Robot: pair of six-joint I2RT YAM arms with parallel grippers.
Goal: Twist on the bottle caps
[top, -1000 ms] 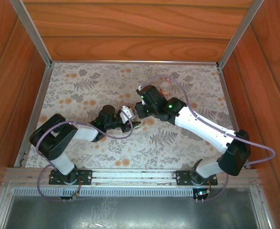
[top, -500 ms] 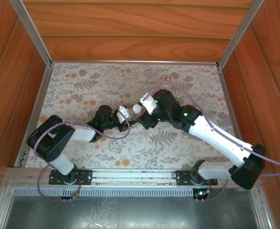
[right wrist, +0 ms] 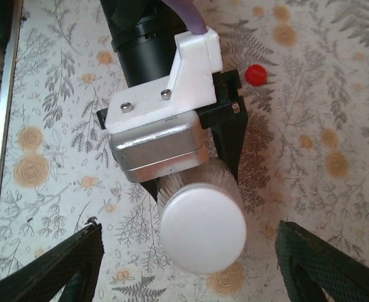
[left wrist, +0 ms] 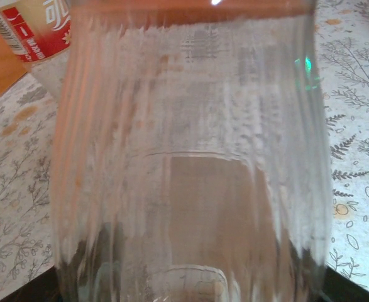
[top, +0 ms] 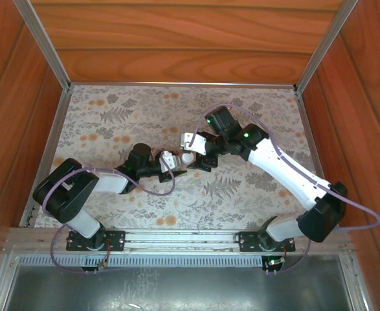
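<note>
The round white plastic cap point(right wrist: 203, 228) sat on top of the clear ribbed plastic bottle point(left wrist: 190, 157). The left gripper point(top: 177, 160) had its jaws squeezed tight on that bottle. The right gripper point(right wrist: 190, 251) had its jaws wide apart, one on each side of the cap, not touching it. A small red cap point(right wrist: 256, 74) lay apart on the flowery worktop point(right wrist: 335, 126).

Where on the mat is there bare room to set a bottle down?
Bare mat: the far-left corner by the rail, and the near strip between the arm bases. Crowded at centre, where the left gripper holds the bottle facing the open right gripper.
</note>
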